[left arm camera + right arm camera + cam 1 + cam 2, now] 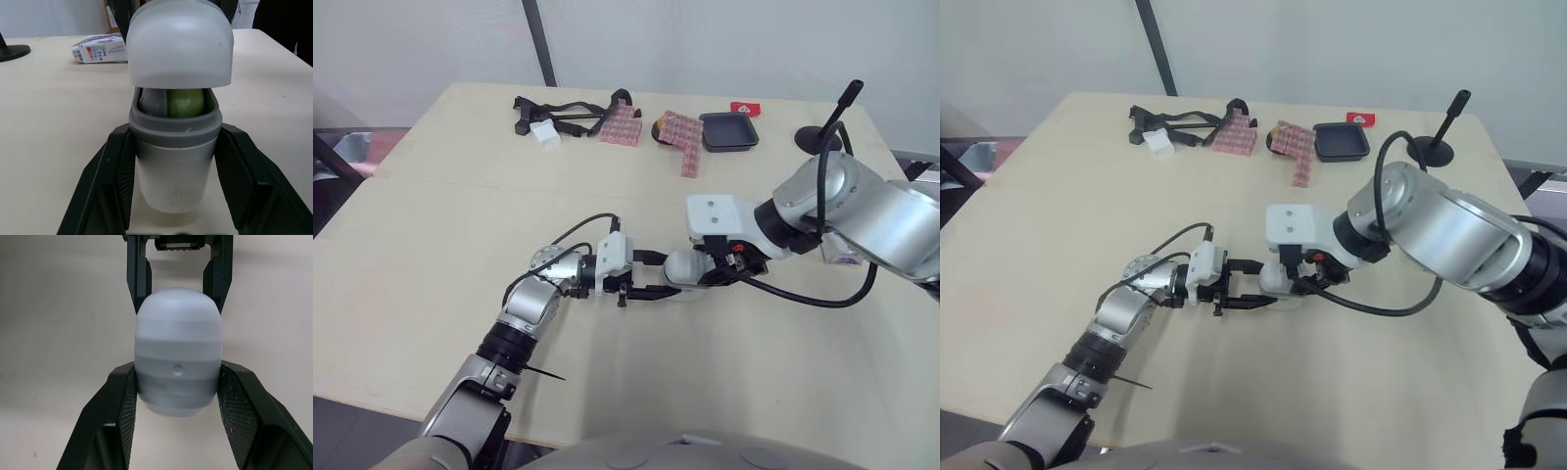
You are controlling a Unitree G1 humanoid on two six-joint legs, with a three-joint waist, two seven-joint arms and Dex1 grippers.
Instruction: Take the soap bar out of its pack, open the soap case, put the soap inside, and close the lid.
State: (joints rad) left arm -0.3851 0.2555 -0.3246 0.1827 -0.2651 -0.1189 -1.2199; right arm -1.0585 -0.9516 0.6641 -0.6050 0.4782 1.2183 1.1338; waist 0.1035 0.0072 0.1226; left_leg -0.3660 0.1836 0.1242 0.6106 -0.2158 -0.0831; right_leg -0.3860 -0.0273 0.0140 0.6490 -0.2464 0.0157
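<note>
Left hand pinches the base of the soap case, one finger on each side. Right hand faces it from the other end and is clamped on the lid, pads tight against its sides. The lid is tipped up off the grey rim, and the gap shows the green soap sitting inside the case. The case is held upright, low over the bench, mid-bench. The soap pack lies flat on the bench near the right arm. At the far edge are a black tray, pink packets and a black stand.
</note>
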